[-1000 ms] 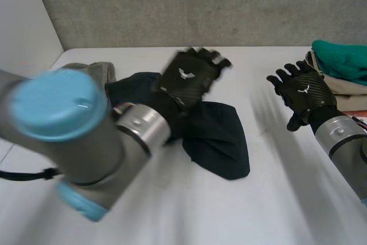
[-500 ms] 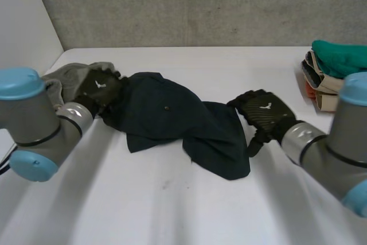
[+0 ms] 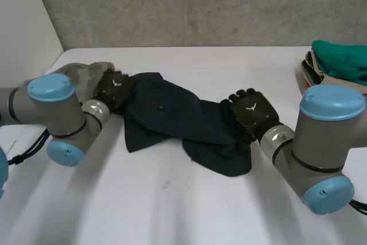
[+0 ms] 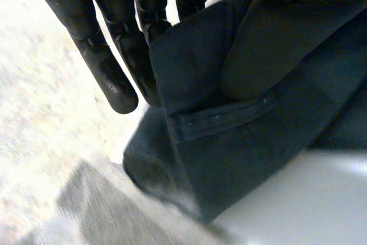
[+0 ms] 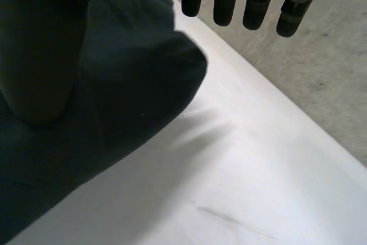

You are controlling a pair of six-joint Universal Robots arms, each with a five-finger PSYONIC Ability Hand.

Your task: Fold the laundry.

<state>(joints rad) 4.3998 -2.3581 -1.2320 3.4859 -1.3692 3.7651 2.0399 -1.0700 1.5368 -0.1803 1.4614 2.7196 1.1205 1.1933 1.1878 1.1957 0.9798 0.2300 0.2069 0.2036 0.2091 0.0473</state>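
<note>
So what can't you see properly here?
Pile of clothes: head view, cut off by the picture's edge, lower part behind the right arm.
Grey cloth: head view, mostly hidden by the left arm and left robot hand.
Dark cloth: head view, ends under the left and right robot hand; too crumpled to tell what garment.

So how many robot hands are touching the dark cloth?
2. The left hand is on the dark cloth beside the grey garment; the right hand, on its other end.

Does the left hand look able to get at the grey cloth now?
Probably yes: the grey cloth lies right beside the left hand, nothing between, though it holds the dark cloth.
</note>
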